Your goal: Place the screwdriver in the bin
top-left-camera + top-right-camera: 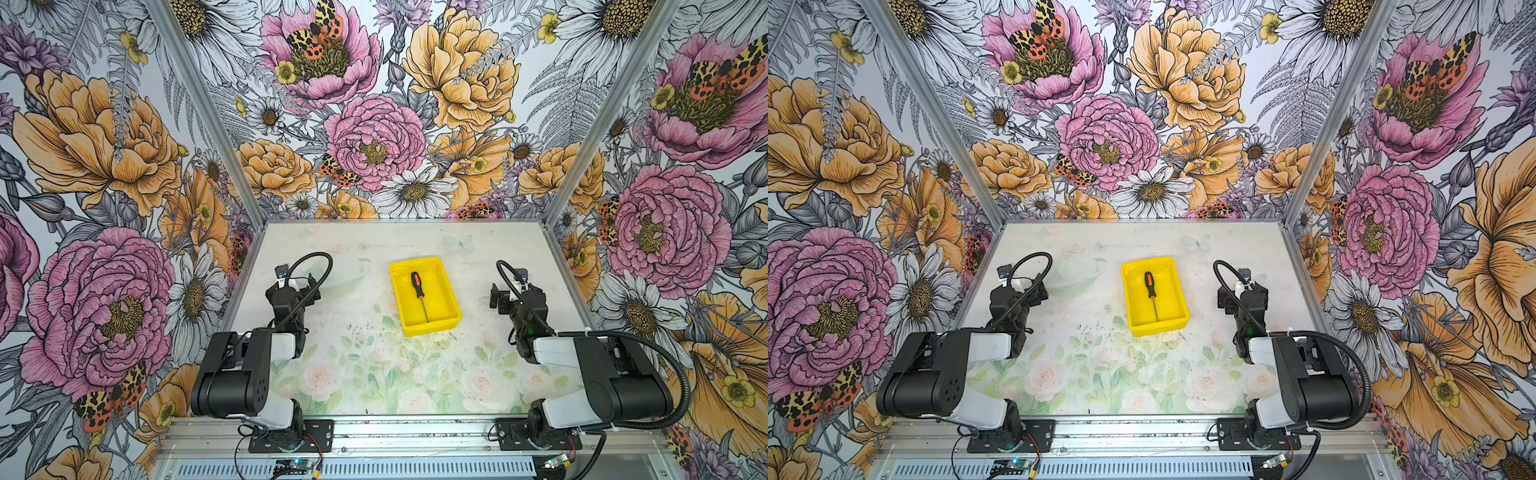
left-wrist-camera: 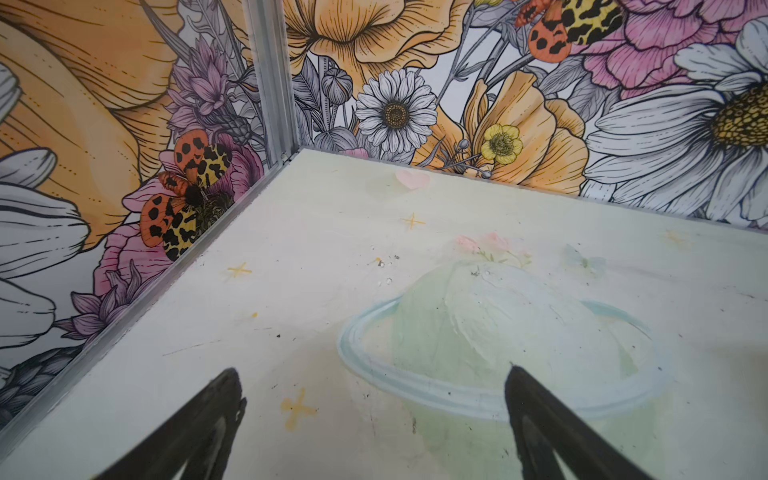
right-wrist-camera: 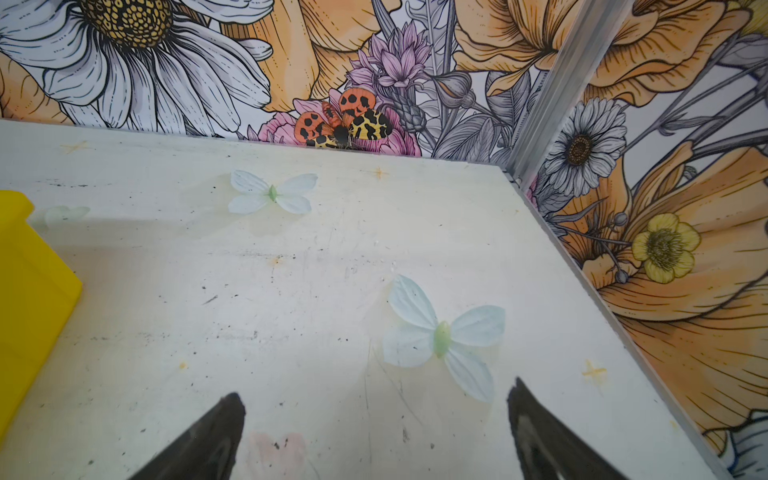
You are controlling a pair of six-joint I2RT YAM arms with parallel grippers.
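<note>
The screwdriver (image 1: pixel 419 291) (image 1: pixel 1151 292), with its black and orange handle and thin silver shaft, lies flat inside the yellow bin (image 1: pixel 432 328) (image 1: pixel 1158 329) at the middle of the table, handle toward the back wall. My left gripper (image 2: pixel 372 370) is open over bare table, well to the left of the bin (image 1: pixel 311 289). My right gripper (image 3: pixel 376 388) is also open with nothing between its fingers. It is to the right of the bin (image 1: pixel 498 297). A corner of the bin (image 3: pixel 29 291) shows at the edge of the right wrist view.
Floral walls close the table on three sides, with metal corner posts (image 1: pixel 208 112) (image 1: pixel 602 112). Both arm bases (image 1: pixel 286 432) (image 1: pixel 540 436) sit on the front rail. The tabletop (image 1: pixel 374 374) bears a faint printed flower pattern.
</note>
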